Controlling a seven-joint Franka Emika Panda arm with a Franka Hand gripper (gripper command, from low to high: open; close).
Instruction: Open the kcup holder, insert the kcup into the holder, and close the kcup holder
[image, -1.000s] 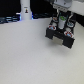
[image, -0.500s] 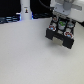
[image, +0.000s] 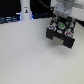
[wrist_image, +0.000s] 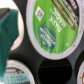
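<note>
1. The pod (wrist_image: 51, 25), light and thin-walled, sits over the black holder's (image: 62, 36) tray slots; grip its rim gently.
2. Whether the fingers (image: 62, 24) clasp it, I cannot tell.

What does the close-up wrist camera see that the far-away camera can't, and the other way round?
Only the wrist view clearly shows the printed words on the kcup's green top and an empty round slot in the tray. Only the exterior view shows the whole black kcup holder, the white table and the arm above. Both show the green-topped kcup over the holder.
</note>
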